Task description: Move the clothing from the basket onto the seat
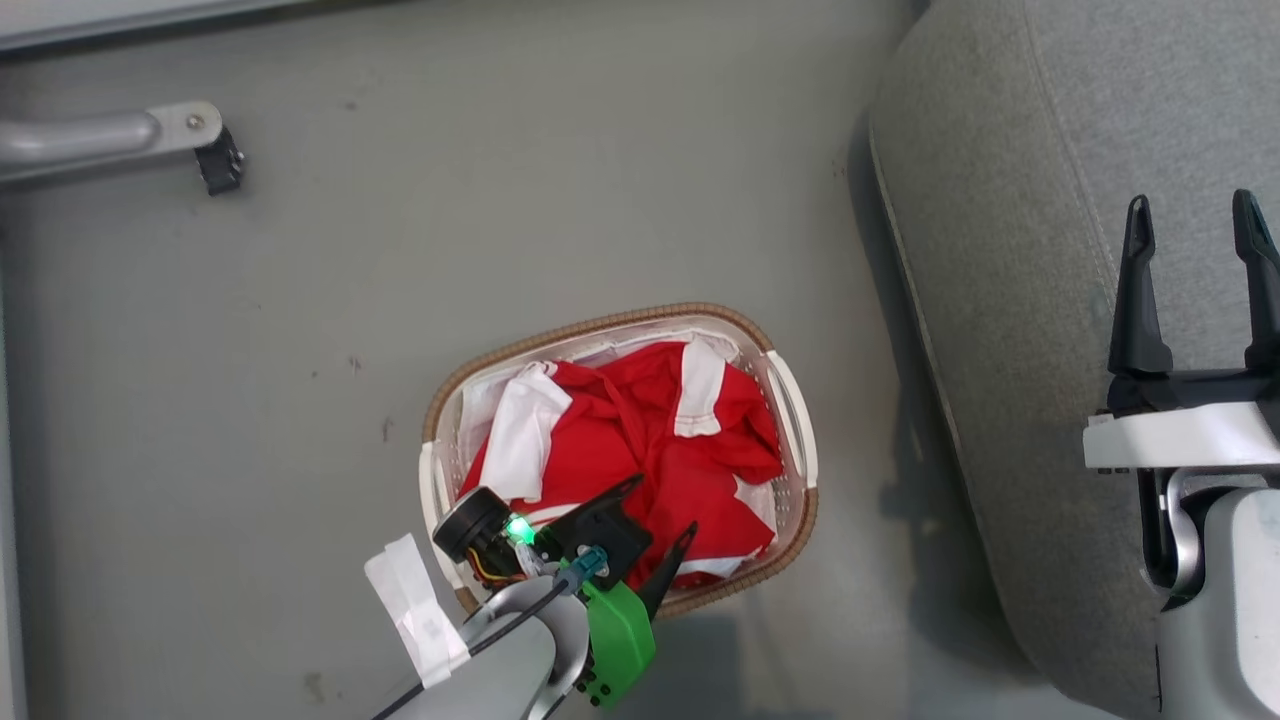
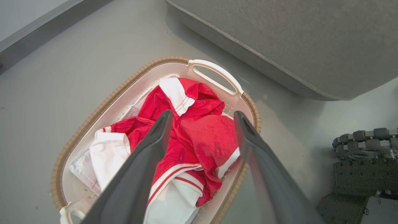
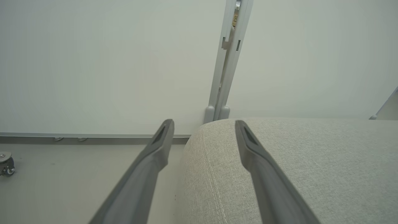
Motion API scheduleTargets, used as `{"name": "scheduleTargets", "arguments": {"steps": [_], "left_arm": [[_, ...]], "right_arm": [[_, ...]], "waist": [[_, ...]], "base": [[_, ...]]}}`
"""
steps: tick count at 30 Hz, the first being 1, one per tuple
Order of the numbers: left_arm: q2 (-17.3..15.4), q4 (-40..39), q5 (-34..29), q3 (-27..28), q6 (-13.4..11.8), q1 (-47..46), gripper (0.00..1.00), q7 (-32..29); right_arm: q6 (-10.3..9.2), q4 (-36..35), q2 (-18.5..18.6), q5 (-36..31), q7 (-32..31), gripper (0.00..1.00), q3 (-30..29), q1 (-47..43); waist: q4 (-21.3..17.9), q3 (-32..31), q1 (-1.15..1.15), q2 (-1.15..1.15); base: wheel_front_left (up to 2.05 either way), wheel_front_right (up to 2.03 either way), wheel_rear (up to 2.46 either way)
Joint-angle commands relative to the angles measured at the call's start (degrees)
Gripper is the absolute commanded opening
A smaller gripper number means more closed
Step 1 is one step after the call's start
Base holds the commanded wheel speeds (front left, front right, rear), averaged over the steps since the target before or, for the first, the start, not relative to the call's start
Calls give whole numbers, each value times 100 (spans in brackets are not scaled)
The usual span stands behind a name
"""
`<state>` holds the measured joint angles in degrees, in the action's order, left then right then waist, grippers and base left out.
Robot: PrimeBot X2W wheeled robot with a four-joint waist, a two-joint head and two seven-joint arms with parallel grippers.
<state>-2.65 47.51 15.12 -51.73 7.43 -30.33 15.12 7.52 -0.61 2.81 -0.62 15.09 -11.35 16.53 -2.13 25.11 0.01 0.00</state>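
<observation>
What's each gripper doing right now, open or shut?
Left gripper: open, empty, above the clothing in the basket.
Right gripper: open, empty, above the seat's edge.

Nothing stands between my spread left gripper [image 2: 202, 115] and the clothing [image 2: 202, 140] heaped in the basket [image 2: 174, 67]; only its brown rim [image 2: 93, 114] hems the way. Open floor [image 1: 860, 450] lies between basket and seat [image 1: 1020, 200], whose top is free.

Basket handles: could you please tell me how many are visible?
2. One handle is on the basket end facing the seat; the other handle is on the opposite end, partly cropped by the left wrist view's edge.
</observation>
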Motion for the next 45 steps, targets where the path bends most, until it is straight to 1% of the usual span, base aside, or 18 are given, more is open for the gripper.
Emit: {"name": "scheduleTargets", "arguments": {"steps": [1,5,11,17,21,26,34,35,36,37,39,41,42,45], "left_arm": [[-41,177,142,-145,4,-253,100,6],[-38,593,431,-633,3,-533,100,-34],[-41,884,825,-1257,3,-869,100,-126],[-40,1089,1075,-1614,4,-1173,100,-112],[-40,1308,1172,-1696,-7,-1359,100,-129],[-39,1559,1255,-1718,-152,-1529,100,-125],[-38,1410,1457,-1620,-307,-1799,100,-9],[-39,1375,1485,-1607,-320,-1820,94,-1],[-40,1340,1498,-1598,-341,-1838,80,9],[-39,1325,1497,-1595,-356,-1856,63,6],[-39,1318,1528,-1591,-366,-1894,37,6],[-38,1295,1545,-1582,-373,-1927,7,8],[-39,1285,1556,-1574,-371,-1928,0,8],[-39,1247,1563,-1545,-346,-1908,0,10]], "right_arm": [[-6,-52,16,56,12,100,15,143],[-6,-105,15,144,12,100,-2,260],[-6,-155,15,265,12,100,-5,446],[-6,-197,15,353,12,100,-35,582],[-6,-195,15,381,12,100,-46,644],[-6,-190,14,437,12,100,-36,692],[-6,-159,15,526,12,100,-24,789],[-6,-151,15,530,12,100,-19,791],[-6,-140,15,541,12,100,-11,790],[-6,-131,15,552,12,100,-1,790],[-6,-119,15,572,12,100,25,800],[-6,-114,15,574,12,100,50,800],[-6,-110,15,575,12,100,58,796],[-6,-83,15,559,12,100,55,768]], "waist": [[-348,883,-1,0],[-438,1227,-1,0],[-556,1664,-1,0],[-625,1982,-1,0],[-652,2114,-1,0],[-696,2230,-1,0],[-732,2351,-1,0],[-734,2353,-1,0],[-739,2353,-1,0],[-743,2352,-1,0],[-754,2342,-1,0],[-762,2325,-1,0],[-762,2312,-1,0],[-746,2243,-1,0]], "base": [[0,0,0],[0,0,0],[0,0,0],[0,0,0],[0,0,0],[0,0,0],[0,0,0],[0,0,0],[0,0,0],[0,0,0],[0,0,0],[0,0,0],[0,0,0],[0,0,0]]}}
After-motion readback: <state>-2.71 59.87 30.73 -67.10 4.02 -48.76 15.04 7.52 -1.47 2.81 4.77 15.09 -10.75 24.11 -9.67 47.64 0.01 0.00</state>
